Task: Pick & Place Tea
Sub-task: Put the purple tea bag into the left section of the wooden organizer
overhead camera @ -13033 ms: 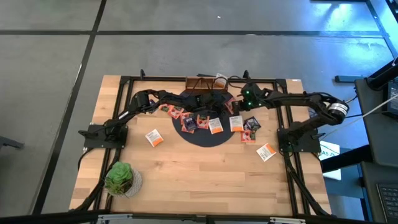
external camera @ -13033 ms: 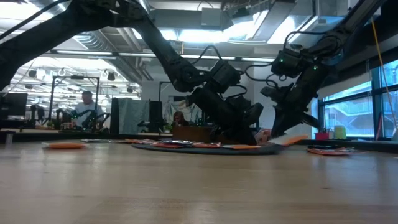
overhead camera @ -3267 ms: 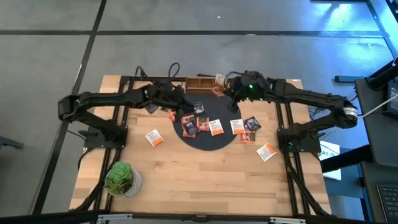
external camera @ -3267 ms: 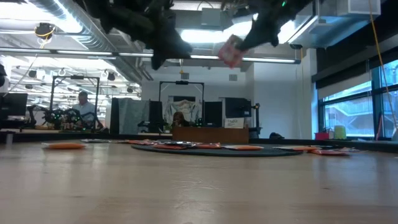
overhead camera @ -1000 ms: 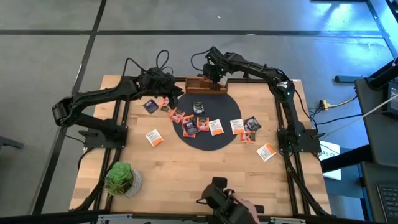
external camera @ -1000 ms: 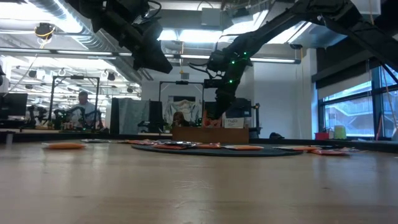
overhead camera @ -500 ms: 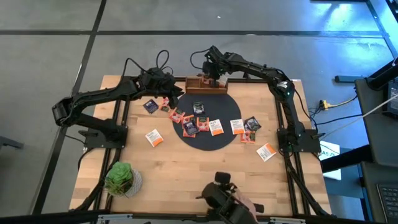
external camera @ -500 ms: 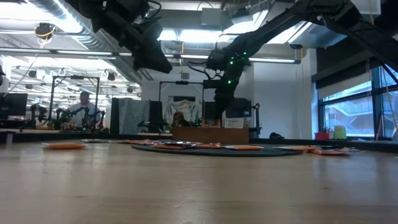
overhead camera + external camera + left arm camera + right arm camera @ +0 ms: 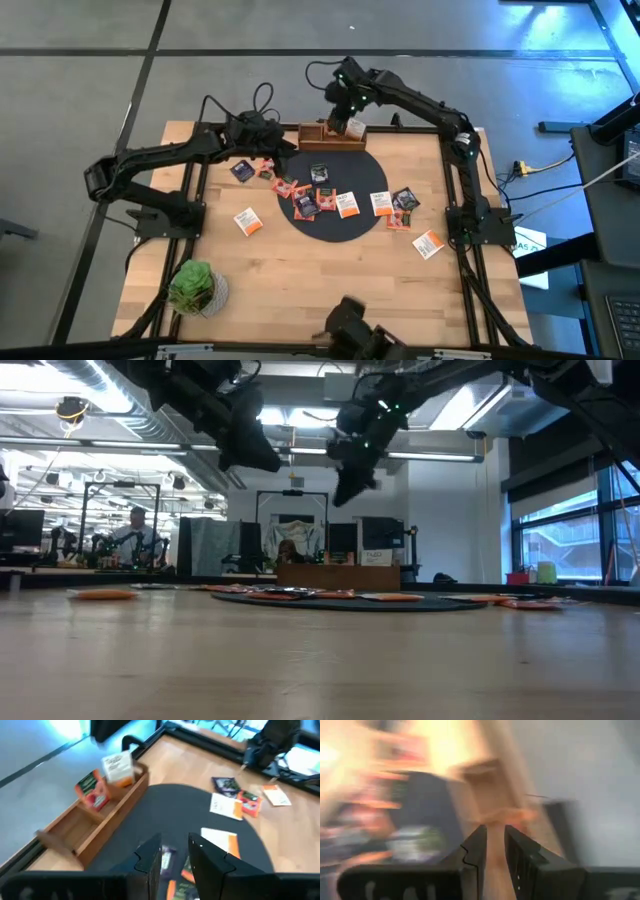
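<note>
The right hand [image 9: 346, 118] hangs in the air over the wooden box [image 9: 330, 136] at the far edge of the table [image 9: 330, 280]. Its own wrist view shows its fingers [image 9: 476, 851] slightly apart, a narrow gap between them and nothing in it. In the low view the same hand [image 9: 350, 485] sits well above the box.

The left hand [image 9: 285, 148] is raised above the far left rim of the black round mat [image 9: 335, 222], just left of the box. Its fingers [image 9: 150, 860] stand apart with nothing clamped between them.

Two tea packets stand upright in the box: a red one [image 9: 92, 790] and a white one [image 9: 118, 768] at the far end.

The other tea packets [image 9: 346, 204] lie flat, most of them on the mat or at its left edge. A dark packet [image 9: 240, 171] rests on the table left of the mat, and an orange-and-white one [image 9: 247, 222] lies nearer on the left. More packets [image 9: 402, 208] sit just right of the mat, with one [image 9: 428, 243] nearer on the right.

A green plant [image 9: 193, 286] stands at the near left corner.
</note>
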